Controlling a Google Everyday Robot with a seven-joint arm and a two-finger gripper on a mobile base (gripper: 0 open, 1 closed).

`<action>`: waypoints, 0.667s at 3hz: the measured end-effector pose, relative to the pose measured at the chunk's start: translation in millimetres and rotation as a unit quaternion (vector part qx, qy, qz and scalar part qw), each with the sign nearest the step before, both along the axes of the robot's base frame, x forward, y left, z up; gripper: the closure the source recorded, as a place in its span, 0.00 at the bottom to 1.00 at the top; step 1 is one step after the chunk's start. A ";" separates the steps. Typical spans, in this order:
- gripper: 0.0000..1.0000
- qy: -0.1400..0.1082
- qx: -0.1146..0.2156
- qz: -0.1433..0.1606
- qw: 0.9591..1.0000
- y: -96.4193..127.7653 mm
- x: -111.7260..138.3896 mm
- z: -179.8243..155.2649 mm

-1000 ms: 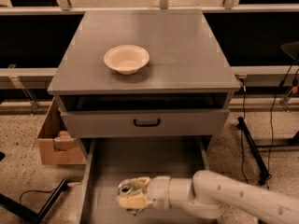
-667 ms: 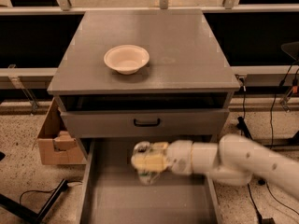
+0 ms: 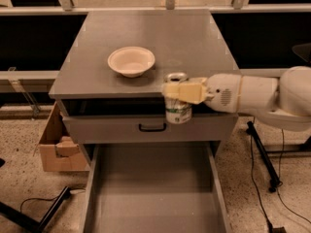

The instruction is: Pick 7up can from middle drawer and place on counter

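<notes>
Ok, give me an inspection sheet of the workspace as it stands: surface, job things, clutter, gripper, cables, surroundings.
Surface: counter, matte grey, with one bowl on it.
Job's things: can upright, held in the air at the counter's front edge, not yet set down; drawer pulled open, nothing seen in it.
Clutter: bowl on the counter, left of the can and apart from it.
Gripper: gripper shut on the can, reaching in from the right.
Cables: thin cable running down to the floor at right.
Surroundings: box on the floor left of the cabinet; black stand at right; drawer front with a black handle, under the counter.
</notes>
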State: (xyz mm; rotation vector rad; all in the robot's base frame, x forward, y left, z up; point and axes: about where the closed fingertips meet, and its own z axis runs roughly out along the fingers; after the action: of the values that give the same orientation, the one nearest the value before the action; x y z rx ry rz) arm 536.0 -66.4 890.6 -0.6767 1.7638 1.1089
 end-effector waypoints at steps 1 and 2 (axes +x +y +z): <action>1.00 -0.026 0.012 -0.058 0.998 -19.7 15.9 45.8; 1.00 -0.052 0.006 -0.119 0.992 -24.1 34.9 62.9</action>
State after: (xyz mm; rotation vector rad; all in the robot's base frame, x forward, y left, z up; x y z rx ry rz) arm 570.9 -90.5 953.5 -0.4934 1.6979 0.9046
